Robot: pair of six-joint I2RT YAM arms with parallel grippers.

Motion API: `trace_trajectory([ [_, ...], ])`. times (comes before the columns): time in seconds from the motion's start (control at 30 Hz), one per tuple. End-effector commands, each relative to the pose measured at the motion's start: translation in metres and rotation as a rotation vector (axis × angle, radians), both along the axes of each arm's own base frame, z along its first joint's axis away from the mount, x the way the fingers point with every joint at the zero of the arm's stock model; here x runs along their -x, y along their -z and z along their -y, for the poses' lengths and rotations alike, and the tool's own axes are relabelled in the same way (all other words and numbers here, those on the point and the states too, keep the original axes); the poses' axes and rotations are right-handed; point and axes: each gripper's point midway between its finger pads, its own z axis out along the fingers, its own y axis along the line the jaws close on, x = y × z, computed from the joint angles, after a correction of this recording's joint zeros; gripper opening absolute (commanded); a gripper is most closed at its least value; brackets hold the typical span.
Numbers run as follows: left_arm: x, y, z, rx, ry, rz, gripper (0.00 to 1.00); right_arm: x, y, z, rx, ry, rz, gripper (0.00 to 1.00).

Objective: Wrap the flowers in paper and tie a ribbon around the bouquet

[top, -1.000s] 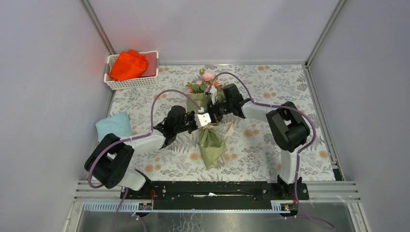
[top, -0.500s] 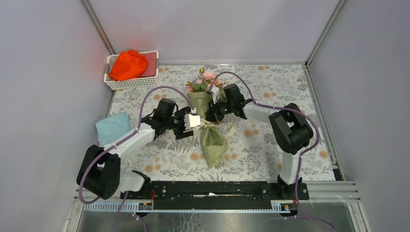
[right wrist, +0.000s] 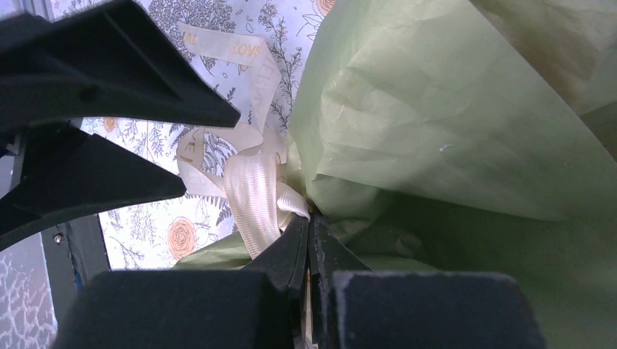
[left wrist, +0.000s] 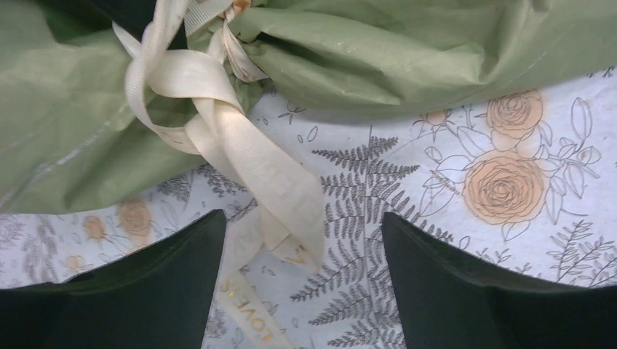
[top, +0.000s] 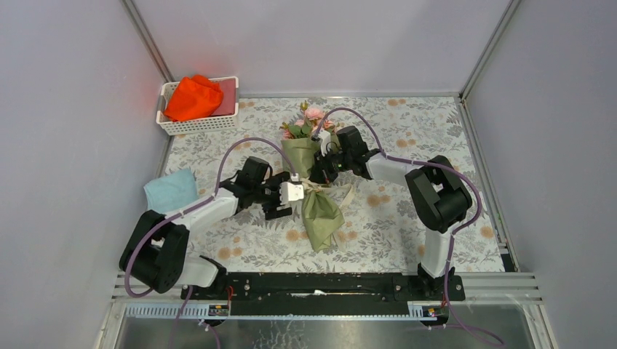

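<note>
Top external: finds the bouquet (top: pixel 320 214) at the centre of the table (top: pixel 407 218), ribbon (left wrist: pixel 233 138) loosely knotted at its neck. Has left gripper (left wrist: pixel 298 243) splayed astride a loose tail, right gripper (right wrist: pixel 311 229) clenched on ribbon. Risks slackening the knot under an uneven tug.

Table is covered by a floral-print tablecloth (top: pixel 407 131), roses and ferns on white. A white slotted basket (top: pixel 196 125) is set at the far left corner, against the wall. A crumpled orange-red cloth (top: pixel 192 97) is held in it, with a flat pink item (top: pixel 228 98) beside it, possibly another cloth. A folded light blue cloth (top: pixel 172 188) is laid at the left edge. Plain grey walls (top: pixel 313 43) are seen around.
</note>
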Motion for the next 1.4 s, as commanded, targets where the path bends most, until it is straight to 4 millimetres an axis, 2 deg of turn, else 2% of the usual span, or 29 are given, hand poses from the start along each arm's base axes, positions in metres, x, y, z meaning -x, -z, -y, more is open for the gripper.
trace_trajectory([
  [0.0,-0.008,0.001,0.007,0.025,0.004,0.044,0.77,-0.007,-0.029,-0.004,-0.037,0.016,0.082,0.0],
  [0.17,-0.01,0.008,0.004,-0.009,0.044,0.106,0.44,-0.01,-0.034,-0.004,-0.043,0.034,0.083,0.0],
  [0.23,-0.018,0.006,0.005,-0.008,0.044,0.152,0.27,-0.011,-0.036,-0.004,-0.038,0.053,0.078,0.0],
  [0.3,-0.024,0.003,0.005,-0.009,0.04,0.185,0.06,-0.013,-0.041,-0.001,-0.03,0.069,0.097,0.0],
  [0.33,-0.027,0.002,0.005,-0.012,0.036,0.195,0.0,-0.015,-0.044,0.002,-0.019,0.08,0.112,0.0],
  [0.5,-0.032,-0.002,-0.002,-0.035,0.017,0.215,0.0,-0.027,-0.057,0.024,0.07,0.179,0.21,0.0],
  [0.63,-0.031,0.0,-0.01,-0.056,0.01,0.214,0.0,-0.034,-0.055,0.053,0.167,0.291,0.236,0.0],
  [0.83,-0.034,0.002,-0.022,-0.07,-0.019,0.236,0.0,-0.023,-0.034,0.112,0.319,0.42,0.17,0.0],
  [1.03,-0.047,0.007,-0.036,-0.105,-0.019,0.319,0.0,-0.002,0.002,0.151,0.4,0.512,-0.001,0.0],
  [1.17,-0.051,0.014,-0.05,-0.142,-0.005,0.337,0.0,0.001,0.022,0.184,0.421,0.641,-0.097,0.0],
  [1.37,-0.056,0.025,-0.075,-0.186,-0.012,0.354,0.0,0.009,0.052,0.217,0.442,0.759,-0.249,0.0],
])
